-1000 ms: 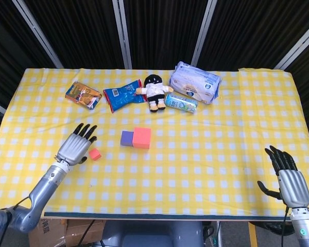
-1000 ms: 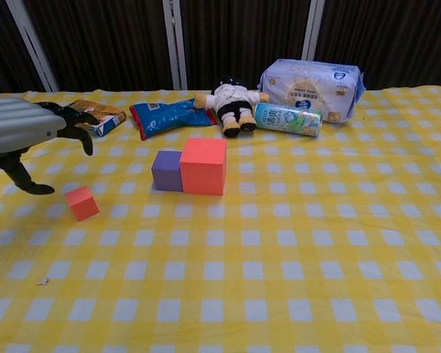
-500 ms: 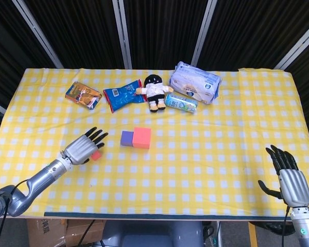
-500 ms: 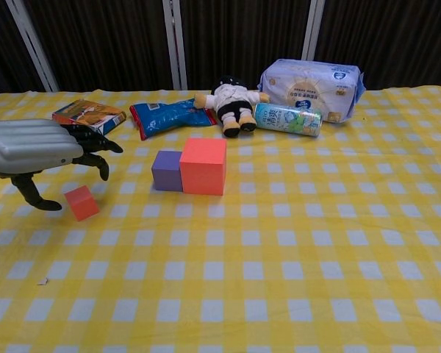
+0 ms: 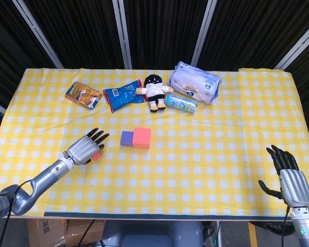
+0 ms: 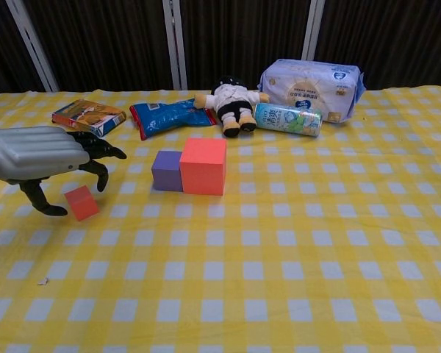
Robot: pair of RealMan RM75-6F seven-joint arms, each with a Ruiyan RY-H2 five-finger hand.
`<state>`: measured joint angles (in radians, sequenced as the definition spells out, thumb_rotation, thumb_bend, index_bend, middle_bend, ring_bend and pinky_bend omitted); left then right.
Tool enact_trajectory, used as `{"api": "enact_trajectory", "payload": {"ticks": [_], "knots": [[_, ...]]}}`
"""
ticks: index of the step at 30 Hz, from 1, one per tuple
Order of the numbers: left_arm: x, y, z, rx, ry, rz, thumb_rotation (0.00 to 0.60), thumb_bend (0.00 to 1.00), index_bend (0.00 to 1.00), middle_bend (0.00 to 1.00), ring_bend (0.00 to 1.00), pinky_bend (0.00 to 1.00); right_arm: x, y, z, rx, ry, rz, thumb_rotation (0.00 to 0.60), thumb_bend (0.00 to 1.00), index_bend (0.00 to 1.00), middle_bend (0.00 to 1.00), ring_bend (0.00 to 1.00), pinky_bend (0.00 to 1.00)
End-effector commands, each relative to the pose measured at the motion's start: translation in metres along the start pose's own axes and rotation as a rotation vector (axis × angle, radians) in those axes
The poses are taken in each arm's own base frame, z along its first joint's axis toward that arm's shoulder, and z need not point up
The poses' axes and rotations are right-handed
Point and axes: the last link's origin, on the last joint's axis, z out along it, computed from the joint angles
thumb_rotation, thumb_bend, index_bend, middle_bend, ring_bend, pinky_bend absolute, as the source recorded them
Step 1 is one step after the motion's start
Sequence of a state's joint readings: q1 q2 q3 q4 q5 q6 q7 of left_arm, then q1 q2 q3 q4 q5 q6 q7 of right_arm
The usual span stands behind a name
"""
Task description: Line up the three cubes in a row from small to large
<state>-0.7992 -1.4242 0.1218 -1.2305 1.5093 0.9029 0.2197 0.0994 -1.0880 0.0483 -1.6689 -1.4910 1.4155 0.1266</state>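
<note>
A small red cube (image 6: 81, 202) (image 5: 96, 156) lies on the yellow checked cloth, left of centre. My left hand (image 6: 40, 156) (image 5: 85, 148) hovers over it with fingers spread around it, thumb to its left; nothing is gripped. A mid-sized purple cube (image 6: 167, 170) (image 5: 126, 138) touches the left side of a large red cube (image 6: 203, 165) (image 5: 141, 137) near the table's middle. My right hand (image 5: 288, 178) stays open at the front right edge, far from the cubes; the chest view does not show it.
Along the back stand a snack box (image 5: 83, 95), a blue snack bag (image 5: 122, 96), a doll (image 5: 154, 90), a can (image 5: 181, 102) and a tissue pack (image 5: 195, 88). The table's front edge (image 5: 154, 216) runs close behind my right hand.
My left hand moved down and turned a little. The cubes and my right hand stayed put.
</note>
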Motion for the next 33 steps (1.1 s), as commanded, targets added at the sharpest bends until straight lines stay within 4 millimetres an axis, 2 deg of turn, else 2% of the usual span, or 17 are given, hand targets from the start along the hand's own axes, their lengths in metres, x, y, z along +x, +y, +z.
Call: {"api": "enact_trajectory", "payload": {"ticks": [1,9,19,22,33], "knots": [[0.000,0.000,0.001,0.002,-0.002,-0.004,0.600,0.27,0.35,0.00,0.00,0.00,0.000,0.000,0.000,0.000,0.000,0.001,0.600,0.34,0.00,0.00,0.00,0.00],[-0.002,-0.003,-0.004,0.020,-0.014,-0.010,0.600,0.37,0.44,0.00,0.00,0.00,0.000,-0.001,-0.001,0.000,0.007,0.001,0.600,0.34,0.00,0.00,0.00,0.00],[0.010,-0.012,-0.005,0.135,0.023,-0.134,0.600,0.38,0.43,0.00,0.00,0.00,0.000,-0.001,-0.001,0.005,0.006,0.001,0.600,0.34,0.00,0.00,0.00,0.00],[0.027,-0.016,0.007,0.254,0.024,-0.226,0.600,0.38,0.43,0.00,0.00,0.00,-0.001,-0.002,-0.001,0.008,0.000,0.002,0.600,0.34,0.00,0.00,0.00,0.00],[0.063,0.017,0.050,0.459,-0.042,-0.366,0.600,0.38,0.43,0.00,0.00,0.00,-0.001,-0.002,-0.001,0.007,-0.005,0.011,0.600,0.34,0.00,0.00,0.00,0.00]]}}
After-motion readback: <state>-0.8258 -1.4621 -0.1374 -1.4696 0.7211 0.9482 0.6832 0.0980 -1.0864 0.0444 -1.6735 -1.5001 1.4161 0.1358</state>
